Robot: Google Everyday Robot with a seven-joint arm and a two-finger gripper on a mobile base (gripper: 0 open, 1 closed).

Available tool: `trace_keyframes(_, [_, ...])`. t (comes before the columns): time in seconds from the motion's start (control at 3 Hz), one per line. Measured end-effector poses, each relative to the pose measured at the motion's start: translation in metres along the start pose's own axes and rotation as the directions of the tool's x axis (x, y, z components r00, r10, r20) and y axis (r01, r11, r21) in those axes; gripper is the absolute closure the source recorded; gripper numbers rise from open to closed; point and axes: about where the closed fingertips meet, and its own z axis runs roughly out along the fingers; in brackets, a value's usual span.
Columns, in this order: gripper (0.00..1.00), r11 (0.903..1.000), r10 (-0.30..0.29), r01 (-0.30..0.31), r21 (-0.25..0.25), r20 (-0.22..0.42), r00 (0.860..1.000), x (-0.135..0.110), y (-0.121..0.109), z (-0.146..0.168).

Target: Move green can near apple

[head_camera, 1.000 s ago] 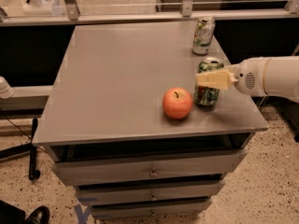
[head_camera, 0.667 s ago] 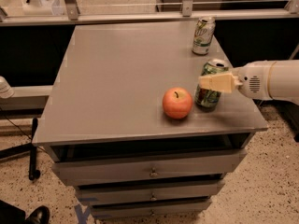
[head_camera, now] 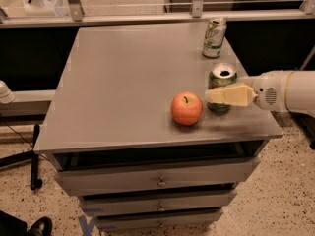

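Little has shifted: the gripper (head_camera: pixel 222 96) has moved slightly, its cream wedge-shaped end crossing the front of the green can (head_camera: pixel 221 82); whether it grips, I cannot tell. Cylindrical and silver-topped, the can stands upright just right of the round, smooth apple (head_camera: pixel 187 108) on the matte grey cabinet top (head_camera: pixel 123 82).

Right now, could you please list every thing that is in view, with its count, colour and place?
green can: one, green with silver top, upright at the table's right front, just right of the apple
apple: one, red-orange, near the front edge
white can: one, white with green lettering, upright at the right rear
table: one, grey, centre
drawers: three, grey, under the tabletop
arm: one, white, entering from the right
gripper: one, cream, at the green can's front side
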Motion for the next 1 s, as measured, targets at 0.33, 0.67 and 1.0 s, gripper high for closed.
trace_keyframes(0.33, [0.0,0.9983,-0.013,0.014,-0.056,0.019,1.0,0.007,0.008,-0.005])
trace_keyframes(0.67, [0.0,0.9941,-0.024,0.028,-0.105,0.037,0.999,0.008,0.015,-0.006])
trace_keyframes(1.0, [0.0,0.9918,-0.06,0.068,-0.108,0.076,0.995,0.007,0.023,-0.018])
